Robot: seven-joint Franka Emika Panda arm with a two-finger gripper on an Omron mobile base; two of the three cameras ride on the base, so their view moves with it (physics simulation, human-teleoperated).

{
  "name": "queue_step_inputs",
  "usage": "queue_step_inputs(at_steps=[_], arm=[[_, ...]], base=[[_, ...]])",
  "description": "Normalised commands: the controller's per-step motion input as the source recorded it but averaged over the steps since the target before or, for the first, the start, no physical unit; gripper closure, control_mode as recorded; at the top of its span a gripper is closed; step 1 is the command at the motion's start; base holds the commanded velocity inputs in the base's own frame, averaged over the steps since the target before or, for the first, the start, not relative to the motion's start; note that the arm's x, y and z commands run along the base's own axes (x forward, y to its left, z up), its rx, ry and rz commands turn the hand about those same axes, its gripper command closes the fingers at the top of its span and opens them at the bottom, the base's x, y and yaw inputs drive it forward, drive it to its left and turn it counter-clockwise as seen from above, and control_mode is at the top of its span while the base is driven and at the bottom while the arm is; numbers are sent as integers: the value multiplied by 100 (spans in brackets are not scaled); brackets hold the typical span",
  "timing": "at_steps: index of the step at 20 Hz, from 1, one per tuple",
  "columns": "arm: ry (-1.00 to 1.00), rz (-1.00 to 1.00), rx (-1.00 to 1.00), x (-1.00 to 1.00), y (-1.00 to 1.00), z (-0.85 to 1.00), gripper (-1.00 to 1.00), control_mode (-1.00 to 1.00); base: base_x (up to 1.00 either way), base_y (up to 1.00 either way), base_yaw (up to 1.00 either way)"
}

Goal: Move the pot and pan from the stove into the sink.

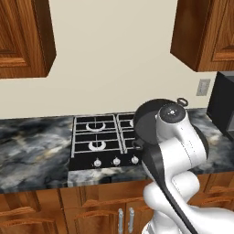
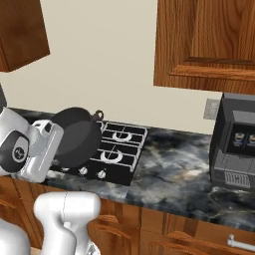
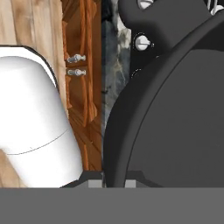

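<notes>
Above stove (image 1: 98,137): fingers (image 3: 111,183) clamping pot (image 2: 77,136).

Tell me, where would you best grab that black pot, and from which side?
At its edge, the rim or a small loop handle, coming from the side: the pot looks too wide and round for the jaws. Tilted above the stove, it seems pinched at its near edge by the shut gripper; one loop handle sticks out on the far side.

White arm folded low, end effector (image 3: 114,183) clamped tight, raised at stove height
</notes>
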Motion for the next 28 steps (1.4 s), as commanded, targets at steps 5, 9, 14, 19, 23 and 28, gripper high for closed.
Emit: queue_step_inputs(at_steps=[5, 9, 14, 19, 23, 28], arm=[[0, 0, 0, 0, 0, 0, 100, 100], [0, 0, 0, 0, 0, 0, 100, 100], [0, 0, 0, 0, 0, 0, 100, 100], [0, 0, 0, 0, 0, 0, 100, 100], [0, 0, 0, 0, 0, 0, 100, 100], [0, 0, 0, 0, 0, 0, 100, 100]], base=[[-24, -6, -12], [-18, -2, -37], [-8, 1, -45], [-2, 6, -48], [-5, 3, -47], [-1, 2, -49]])
